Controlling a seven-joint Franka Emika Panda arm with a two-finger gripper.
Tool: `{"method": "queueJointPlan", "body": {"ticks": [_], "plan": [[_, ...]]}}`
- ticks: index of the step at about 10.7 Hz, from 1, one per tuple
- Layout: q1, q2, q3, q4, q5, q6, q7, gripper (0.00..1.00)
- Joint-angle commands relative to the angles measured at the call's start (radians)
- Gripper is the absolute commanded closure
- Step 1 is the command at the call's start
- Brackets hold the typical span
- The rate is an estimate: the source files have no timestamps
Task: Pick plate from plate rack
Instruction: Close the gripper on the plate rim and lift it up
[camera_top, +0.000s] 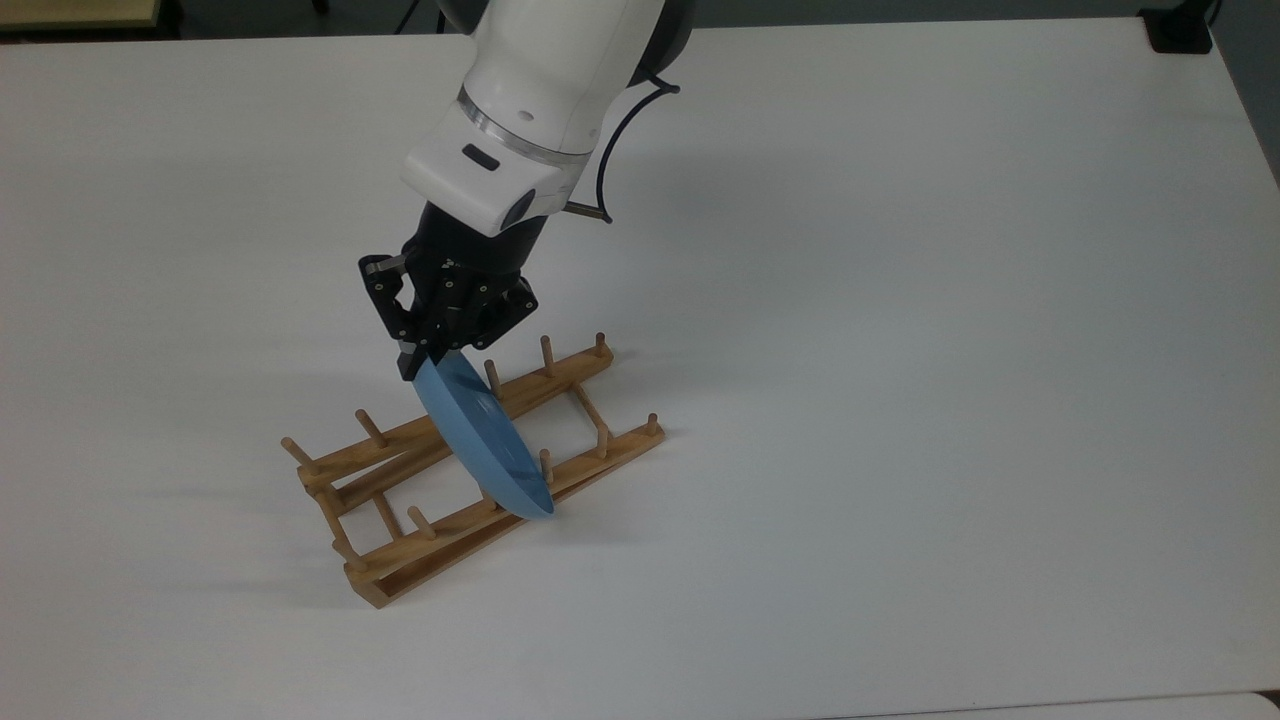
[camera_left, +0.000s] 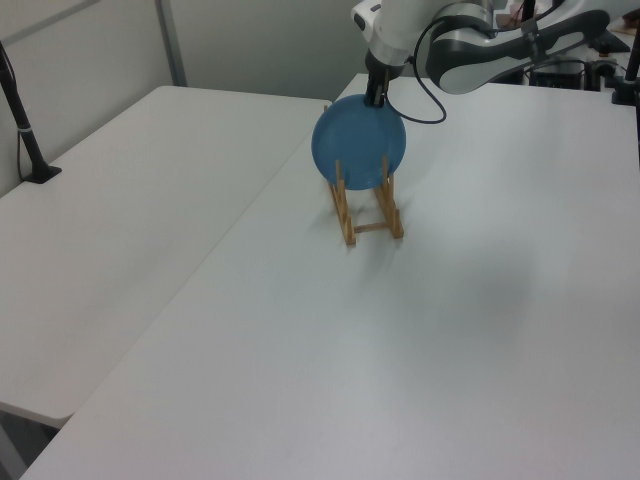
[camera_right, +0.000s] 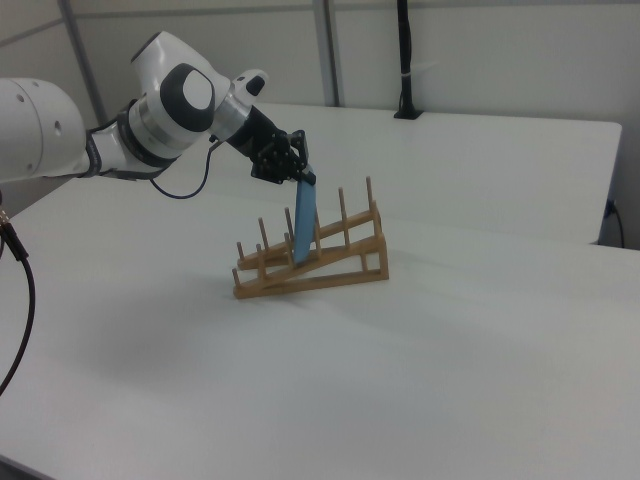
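The light-blue plate stands on edge in the wooden plate rack, held between its pegs and leaning toward the top view's left. My gripper comes down from above with its fingers shut on the plate's top rim. In the left view the plate faces the camera above the rack, with the gripper at its upper edge. In the right view the plate is edge-on in the rack, with the gripper at its top.
The rack lies on a wide white table. A black base sits at the top view's far right corner. A black post stands on the neighbouring table at the left view's left, and the same black post stands behind the rack in the right view.
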Motion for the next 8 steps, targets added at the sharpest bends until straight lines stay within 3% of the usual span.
{"method": "queueJointPlan", "body": {"ticks": [1,5,8], "plan": [[0.013,0.006,0.000,0.015,-0.042,0.008,0.014,1.00],[0.013,-0.043,0.020,0.030,-0.090,0.008,0.009,1.00],[-0.002,-0.080,0.020,0.067,-0.064,0.006,0.035,1.00]]}}
